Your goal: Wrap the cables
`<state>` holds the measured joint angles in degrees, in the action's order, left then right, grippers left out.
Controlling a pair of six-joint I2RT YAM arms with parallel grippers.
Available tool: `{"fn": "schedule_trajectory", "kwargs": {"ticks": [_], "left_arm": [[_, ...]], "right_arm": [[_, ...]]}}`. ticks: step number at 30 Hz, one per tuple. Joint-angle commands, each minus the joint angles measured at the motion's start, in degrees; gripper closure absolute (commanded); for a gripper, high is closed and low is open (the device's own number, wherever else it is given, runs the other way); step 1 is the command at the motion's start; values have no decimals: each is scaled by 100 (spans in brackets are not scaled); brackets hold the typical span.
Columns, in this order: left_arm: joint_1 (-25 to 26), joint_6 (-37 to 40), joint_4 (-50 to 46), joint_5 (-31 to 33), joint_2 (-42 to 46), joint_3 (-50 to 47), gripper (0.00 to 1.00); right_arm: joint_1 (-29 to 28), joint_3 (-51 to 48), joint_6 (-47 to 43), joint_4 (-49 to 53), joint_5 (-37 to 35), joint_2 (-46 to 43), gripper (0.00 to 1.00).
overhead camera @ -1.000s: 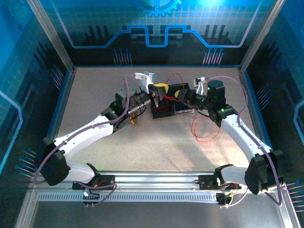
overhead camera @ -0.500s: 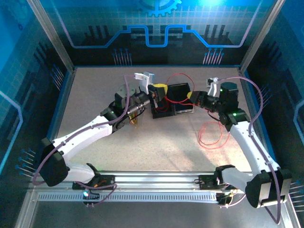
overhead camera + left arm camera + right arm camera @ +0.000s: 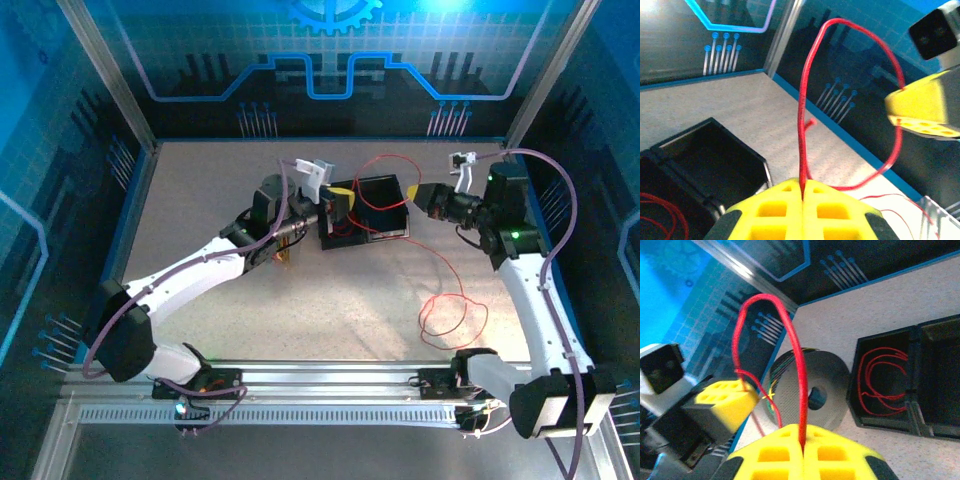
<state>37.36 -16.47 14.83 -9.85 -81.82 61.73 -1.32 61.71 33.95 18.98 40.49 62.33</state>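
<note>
A thin red cable (image 3: pixel 385 160) arcs between my two grippers above a black box (image 3: pixel 390 185). The left gripper (image 3: pixel 338 206) is at the box's left end, its yellow fingertips (image 3: pixel 785 192) shut on the cable (image 3: pixel 802 125). My right gripper (image 3: pixel 420 194) hangs just right of the box and is shut on the same cable (image 3: pixel 799 370). More of the cable lies in loose loops (image 3: pixel 452 316) on the table at the right. Further red loops (image 3: pixel 882 380) lie inside the box. The spool (image 3: pixel 812 390) stands behind the left gripper (image 3: pixel 725 397).
The black box (image 3: pixel 920 425) has two compartments. Blue-edged enclosure walls (image 3: pixel 135 190) close the table on the left, back and right. The arm bases sit on a rail (image 3: pixel 330 385) at the near edge.
My right arm has swung right, away from the box, drawing the cable out. The loose loops on the table slid toward the front right. The left gripper moved down slightly.
</note>
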Motion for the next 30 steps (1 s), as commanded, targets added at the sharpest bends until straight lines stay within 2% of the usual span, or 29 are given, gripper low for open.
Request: {"fn": "schedule_trajectory", "kwargs": {"ticks": [1,3,5,11,14,17,21,22,23,25,27,30], "left_arm": [[-107,345,-61,380,-18,137,100],[-223,305,116,379,-53,193,100],[-319,301,257,308,-91,282,100],[-483,433,499,453,-203,556,100],[-502,470,840,500,-280,500,100],[-496,266,1161,437,-453,472,100],[-468,-287,1744,336,-782,375,100],[-461,-392,1790,385,-844,374,95],[-458,-501,1804,459,-874,373,86],[-467,-605,1839,636,-835,302,57],[-501,-600,1707,718,-673,251,41],[-585,-580,1264,756,-270,234,18]], "right_arm": [[62,410,-529,885,877,206,100],[-6,465,-737,1259,1161,346,100],[-90,543,-1037,1692,1134,432,100],[-105,481,-877,1637,1394,314,100],[-110,296,-192,837,1871,221,100],[-213,27,593,-123,2040,159,100],[-468,-731,2348,-2627,2368,353,100],[-496,-965,2874,-3336,2426,426,100],[-493,-1097,3353,-4061,2462,499,100],[-405,-1463,3902,-4742,2488,605,100],[-194,-1617,3915,-4671,2403,584,100],[74,-1663,3451,-3962,2198,468,100]]}}
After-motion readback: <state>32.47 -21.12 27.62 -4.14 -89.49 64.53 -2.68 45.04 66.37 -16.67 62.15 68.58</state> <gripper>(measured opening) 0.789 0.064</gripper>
